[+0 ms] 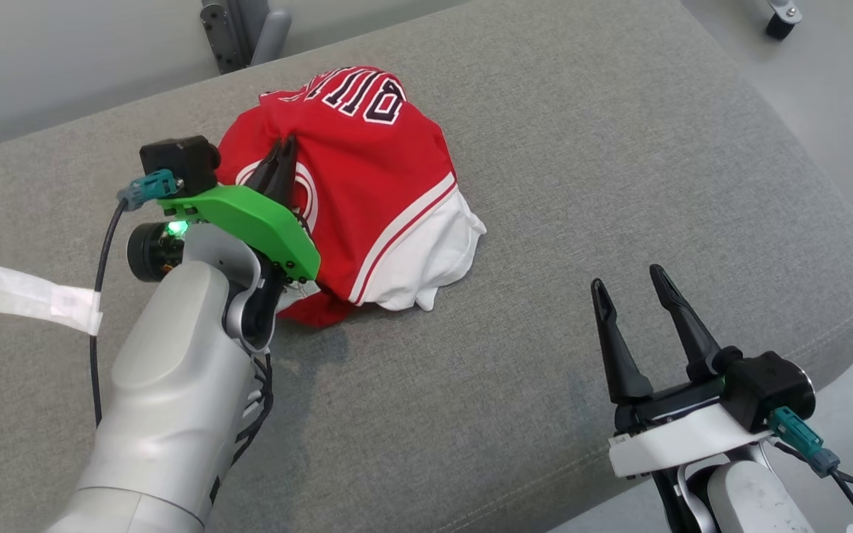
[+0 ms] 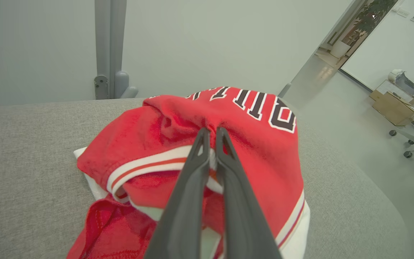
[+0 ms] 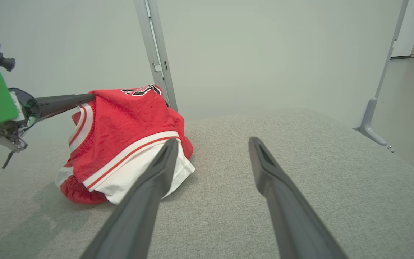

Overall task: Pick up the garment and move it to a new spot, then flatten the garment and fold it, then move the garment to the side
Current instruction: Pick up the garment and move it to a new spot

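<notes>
The red and white jersey [image 1: 389, 170] sits bunched in a heap on the far left part of the grey padded bench [image 1: 582, 185], a fold near its top pinched between the closed fingers of the left gripper [image 1: 283, 152] (the cloth puckers around the tips in the left wrist view). This looks like the moment of release; next the left gripper opens and lets the cloth down onto the bench. The right gripper [image 1: 627, 277] hovers well apart near the front edge, fingers spread wide, holding nothing
</notes>
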Available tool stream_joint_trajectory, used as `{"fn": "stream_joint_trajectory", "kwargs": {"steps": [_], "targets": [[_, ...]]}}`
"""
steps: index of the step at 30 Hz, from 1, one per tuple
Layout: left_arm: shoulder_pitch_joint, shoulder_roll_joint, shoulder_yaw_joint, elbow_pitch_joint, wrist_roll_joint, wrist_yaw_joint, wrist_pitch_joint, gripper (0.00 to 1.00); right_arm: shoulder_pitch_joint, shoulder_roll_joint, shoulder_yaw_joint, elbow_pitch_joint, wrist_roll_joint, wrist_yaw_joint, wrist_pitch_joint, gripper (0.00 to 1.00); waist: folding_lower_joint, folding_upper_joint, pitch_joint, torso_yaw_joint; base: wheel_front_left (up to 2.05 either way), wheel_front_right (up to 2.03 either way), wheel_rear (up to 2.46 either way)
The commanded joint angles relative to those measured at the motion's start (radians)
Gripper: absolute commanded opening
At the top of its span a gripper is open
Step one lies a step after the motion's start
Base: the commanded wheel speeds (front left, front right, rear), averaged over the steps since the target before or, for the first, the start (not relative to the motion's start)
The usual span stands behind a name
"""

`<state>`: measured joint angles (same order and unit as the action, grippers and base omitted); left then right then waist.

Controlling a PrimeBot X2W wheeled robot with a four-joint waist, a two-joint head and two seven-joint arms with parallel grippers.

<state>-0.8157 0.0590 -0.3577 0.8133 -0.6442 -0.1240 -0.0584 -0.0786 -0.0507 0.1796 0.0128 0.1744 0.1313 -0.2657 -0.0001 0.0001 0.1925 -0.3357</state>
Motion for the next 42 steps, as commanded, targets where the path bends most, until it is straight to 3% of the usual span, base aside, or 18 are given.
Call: {"fn": "stream_joint_trajectory", "kwargs": {"steps": [1,4,5,6,7,14,21,25,28,33,42], "targets": [[0.018,-0.005,-0.012,0.026,-0.026,-0.004,-0.037,0.00,-0.013,0.000,0.001,0.002,-0.004,-0.001,-0.001,1.00,0.0001,-0.0001,0.009,-0.005,0.00,0.00,0.00],[0.022,-0.006,-0.031,0.044,-0.033,-0.006,-0.075,0.00,-0.015,0.000,-0.001,0.002,-0.005,-0.001,-0.001,1.00,0.0001,-0.0001,0.008,0.000,0.00,0.00,0.00],[0.022,-0.007,-0.046,0.046,-0.043,-0.007,-0.093,0.14,-0.016,0.000,-0.002,0.000,-0.005,-0.001,-0.001,1.00,0.0001,-0.0001,0.007,0.004,0.00,0.00,0.00],[0.025,-0.008,-0.067,0.038,-0.062,-0.007,-0.109,0.73,-0.017,0.000,-0.003,-0.001,-0.004,-0.001,-0.001,1.00,0.0001,-0.0001,0.004,0.008,0.00,0.00,0.00],[0.025,-0.008,-0.087,0.030,-0.078,-0.007,-0.123,1.00,-0.017,0.000,-0.005,-0.002,-0.003,-0.001,-0.001,1.00,0.0001,-0.0001,0.001,0.013,0.00,0.00,0.00],[0.036,-0.007,-0.128,-0.016,-0.046,0.016,-0.202,1.00,0.019,0.000,-0.019,0.000,-0.009,-0.001,-0.001,1.00,0.0001,-0.0001,-0.055,0.070,0.00,0.00,0.00],[0.219,0.033,-0.002,-0.256,0.120,0.104,-0.205,1.00,0.056,0.000,-0.047,-0.013,-0.027,-0.001,-0.001,1.00,0.0001,-0.0001,-0.121,0.149,0.00,0.00,0.00],[0.375,0.027,0.072,-0.354,0.160,0.113,-0.205,1.00,0.080,-0.001,-0.063,-0.019,-0.036,-0.001,-0.001,1.00,0.0001,-0.0001,-0.148,0.197,0.00,0.00,0.00],[0.455,0.018,0.066,-0.321,0.178,0.099,-0.205,1.00,0.098,0.000,-0.069,-0.024,-0.040,-0.001,-0.001,1.00,0.0001,-0.0001,-0.159,0.232,0.00,0.00,0.00],[0.453,0.000,0.033,-0.216,0.148,0.056,-0.205,1.00,0.100,-0.001,-0.067,-0.030,-0.043,-0.001,-0.001,1.00,0.0001,-0.0001,-0.149,0.253,0.00,0.00,0.00],[0.289,-0.008,-0.130,0.014,0.123,0.012,-0.162,1.00,0.064,0.000,-0.062,-0.035,-0.057,-0.001,-0.001,1.00,0.0001,-0.0001,-0.092,0.189,0.00,0.00,0.00]]}}
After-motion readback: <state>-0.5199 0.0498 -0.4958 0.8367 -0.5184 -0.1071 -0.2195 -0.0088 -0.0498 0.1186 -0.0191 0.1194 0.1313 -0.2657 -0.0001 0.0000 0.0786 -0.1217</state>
